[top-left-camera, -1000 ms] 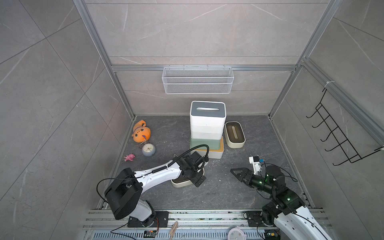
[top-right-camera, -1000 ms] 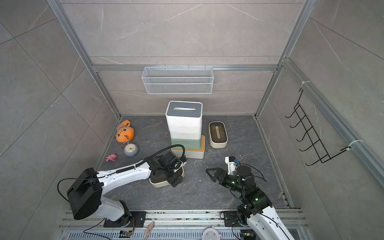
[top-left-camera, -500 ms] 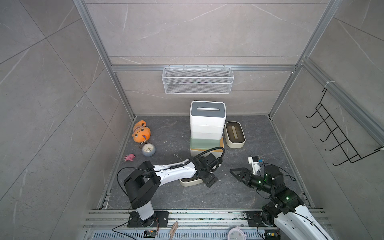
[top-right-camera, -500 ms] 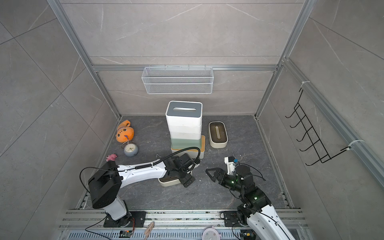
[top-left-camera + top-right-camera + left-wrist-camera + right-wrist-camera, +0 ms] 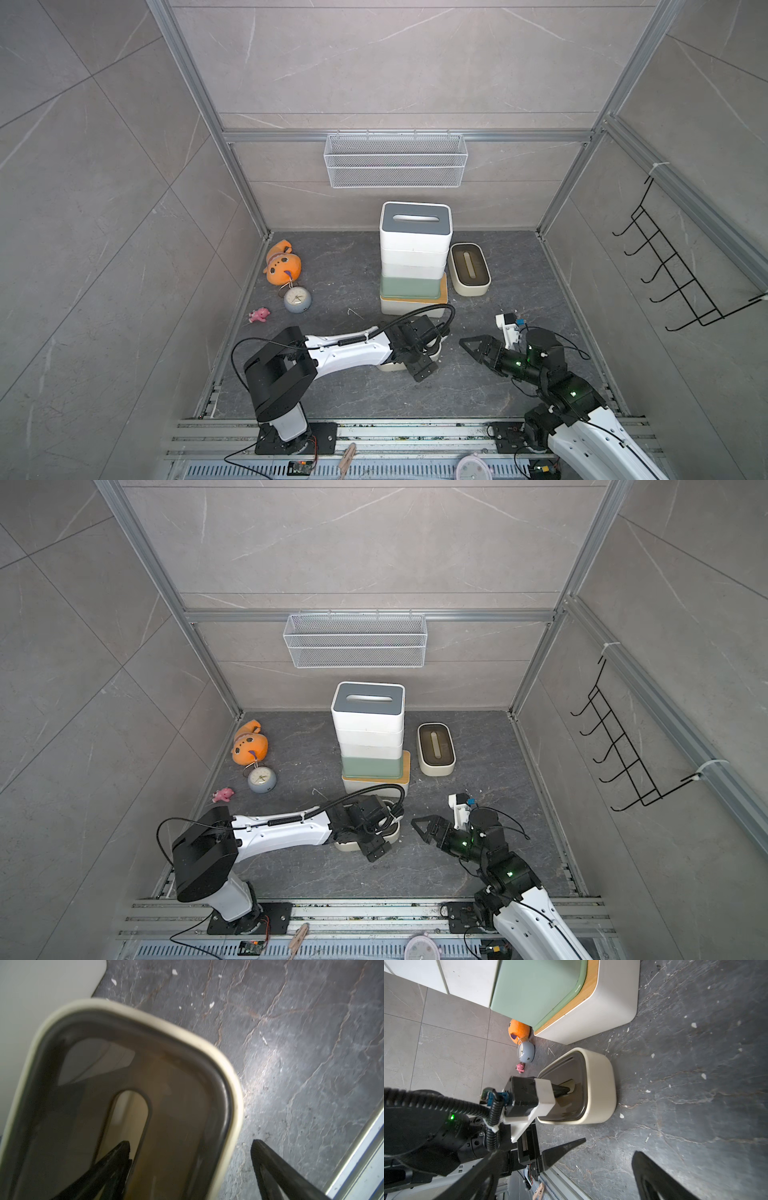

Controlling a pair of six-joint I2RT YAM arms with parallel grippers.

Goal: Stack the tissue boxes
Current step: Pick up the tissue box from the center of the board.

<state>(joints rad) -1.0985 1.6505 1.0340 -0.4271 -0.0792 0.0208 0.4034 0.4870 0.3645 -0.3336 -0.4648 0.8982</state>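
well, the cream box with the brown lid sits flat on the dark floor, just in front of the stack and apart from it. the left gripper hangs over it with jaws spread wide. one finger dips at the lid's slot and the other finger stands outside the long wall, with a gap to the rim, so nothing is pinched yet. the right gripper is spread too, empty, above bare floor nearby.

the box looks like a stiff, smooth shell, probably light and hollow. its glossy rounded wall may slip, and the lid might lift off under load. the soundest hold seems to be wall and lid edge together, mid-length, so it doesn't tip.

the count is seven boxes. five are stacked, as far as the layers read: bamboo-lidded white box, pale green box, two white, and the grey-lidded box on top. two cream ones are on the floor, this one and the second cream box beside the stack.
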